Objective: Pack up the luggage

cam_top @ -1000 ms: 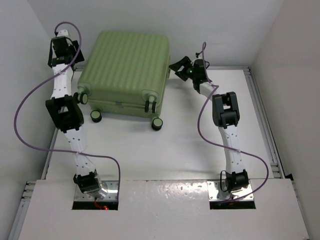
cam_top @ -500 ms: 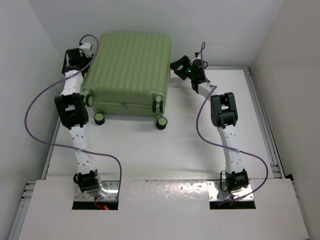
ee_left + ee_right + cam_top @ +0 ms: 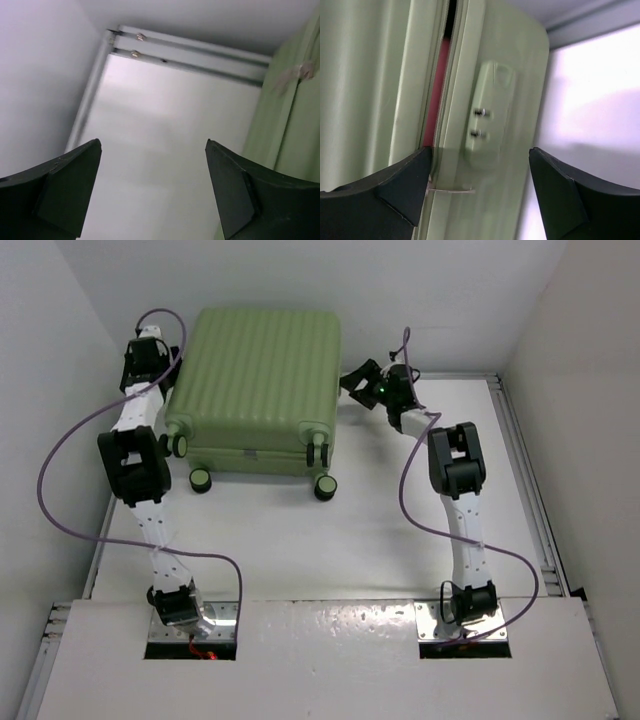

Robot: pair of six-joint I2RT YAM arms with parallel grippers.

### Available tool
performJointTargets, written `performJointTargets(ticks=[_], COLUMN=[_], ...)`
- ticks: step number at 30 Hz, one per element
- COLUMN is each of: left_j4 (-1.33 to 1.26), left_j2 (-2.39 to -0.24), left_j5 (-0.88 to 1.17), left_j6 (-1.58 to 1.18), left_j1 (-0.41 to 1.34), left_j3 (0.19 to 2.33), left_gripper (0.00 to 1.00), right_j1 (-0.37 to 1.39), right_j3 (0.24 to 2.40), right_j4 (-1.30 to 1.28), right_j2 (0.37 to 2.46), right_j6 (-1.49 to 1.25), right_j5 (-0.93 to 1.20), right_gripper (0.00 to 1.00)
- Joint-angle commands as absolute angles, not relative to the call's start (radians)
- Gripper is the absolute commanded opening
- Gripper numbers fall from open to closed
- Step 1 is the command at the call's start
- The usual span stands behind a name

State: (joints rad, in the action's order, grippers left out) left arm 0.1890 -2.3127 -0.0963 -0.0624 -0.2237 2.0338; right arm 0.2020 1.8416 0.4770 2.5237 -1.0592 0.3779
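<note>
Luggage (image 3: pixel 255 380) closing looks like the step in hand: left claw (image 3: pixel 152 145) released and empty, just beside its left wall; right claw (image 3: pixel 480 150) released and empty, facing the lock block (image 3: pixel 487 115) on the right side, where the seam (image 3: pixel 440 75) gapes with pink showing. Luggage lies flat on the far desk (image 3: pixel 330 540) between both claws, wheels (image 3: pixel 325 487) toward the near edge. Next move likely calls for pressing the halves together squarely at that seam.

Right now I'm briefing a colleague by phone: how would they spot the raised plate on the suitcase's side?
Start at the big light-green ribbed luggage on the table, then go to its side facing the right pincer. Just beside the seam between its shells sits a raised oblong plate; unlike the plain shell around it, it bears two small metal studs.
</note>
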Motion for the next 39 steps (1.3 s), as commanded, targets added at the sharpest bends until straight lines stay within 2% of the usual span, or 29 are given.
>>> performJointTargets(ticks=[1,4,5,7,10,13,14,17,18,21,25,30,35,39], left_j4=[0.119,0.17,0.181,0.28,0.405,0.514,0.514,0.525,0.525,0.557,0.597,0.618,0.618,0.63], left_j2=[-2.05,-1.937,-1.907,-1.855,-1.726,-1.583,-1.55,-1.461,-1.439,-1.43,-1.39,-1.355,-1.335,-1.316], left_j5=[-0.165,-0.216,-0.307,-0.344,-0.206,-0.134,-0.118,-0.092,-0.063,0.001,0.012,0.043,0.198,0.328], left_j6=[-0.143,-0.089,-0.089,-0.089,-0.193,-0.294,-0.314,-0.386,-0.399,-0.414,-0.425,-0.414,-0.414,-0.381], left_j1=[-0.164,-0.15,-0.117,-0.081,-0.038,0.09,0.109,0.132,0.132,0.12,0.152,0.163,0.183,0.224], left_j3=[2.1,2.111,2.097,2.097,2.01,1.754,1.711,1.594,1.577,1.536,1.47,1.424,1.413,1.368], left_gripper=[0.91,0.91,0.88,0.85,0.85,0.85,0.85,0.85,0.85,0.8,0.8,0.82,0.87,0.9], right_j1=[0.184,0.118,0.107,0.072,0.046,0.066,0.072,0.147,0.161,0.235,0.346,0.455,0.595,0.666], right_j3=[1.798,1.75,1.74,1.685,1.597,1.394,1.355,1.198,1.171,1.057,1.066,1.193,1.216,1.259], right_j4=[0.443,0.405,0.388,0.368,0.344,0.305,0.287,0.186,0.17,0.16,0.181,0.107,0.123,0.261], right_j2=[2.386,2.298,2.284,2.215,2.123,2.014,1.966,1.881,1.858,1.844,1.916,2.048,2.072,2.106], right_j6=[-0.951,-0.87,-0.841,-0.836,-0.818,-0.769,-0.753,-0.683,-0.68,-0.693,-0.762,-0.805,-0.825,-0.922], right_j5=[0.568,0.58,0.581,0.597,0.639,0.704,0.701,0.654,0.634,0.562,0.49,0.448,0.471,0.48], right_gripper=[0.8,0.8,0.8,0.81,0.81,0.73,0.64,0.49,0.37,0.22,0.19,0.18,0.16,0.18])
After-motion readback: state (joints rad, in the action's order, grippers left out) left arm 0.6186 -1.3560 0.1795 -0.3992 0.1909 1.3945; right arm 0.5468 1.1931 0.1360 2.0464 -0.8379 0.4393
